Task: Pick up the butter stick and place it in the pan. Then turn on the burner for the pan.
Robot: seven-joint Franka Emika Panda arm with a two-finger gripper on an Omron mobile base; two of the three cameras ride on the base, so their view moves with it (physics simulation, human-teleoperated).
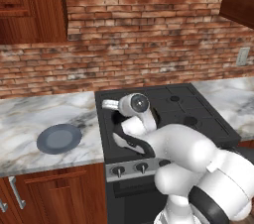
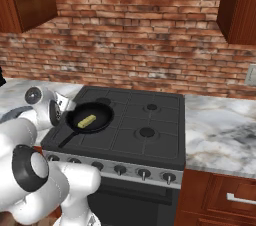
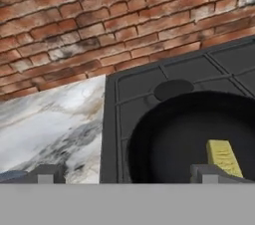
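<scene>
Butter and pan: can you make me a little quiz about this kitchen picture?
1. True or false: the butter stick lies inside the pan.
2. What colour is the round plate on the counter? A) red B) grey-blue C) green
3. Fill in: the claw is ____ and holds nothing.

Key: 1 true; 2 B; 3 open.
</scene>
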